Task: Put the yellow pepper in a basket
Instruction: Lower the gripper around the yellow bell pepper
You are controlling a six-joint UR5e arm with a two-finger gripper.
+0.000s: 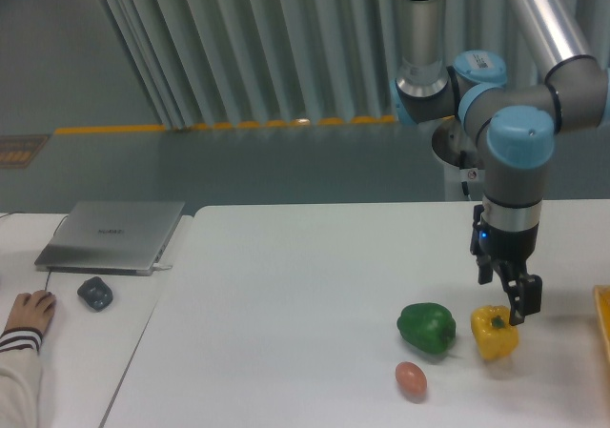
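Note:
The yellow pepper point(495, 333) sits on the white table point(286, 295) at the right, stem up, next to a green pepper point(426, 328). My gripper point(505, 295) hangs just above the yellow pepper, fingers pointing down and spread open, nothing between them. One fingertip point(526, 305) overlaps the pepper's upper right corner in the picture; I cannot tell whether it touches. Only a thin orange-yellow rim of the basket point(603, 321) shows at the right edge of the frame.
A small brownish-pink egg point(411, 379) lies in front of the green pepper. At the far left are a closed laptop point(112, 234), a small dark object point(95, 293) and a person's hand point(27, 312).

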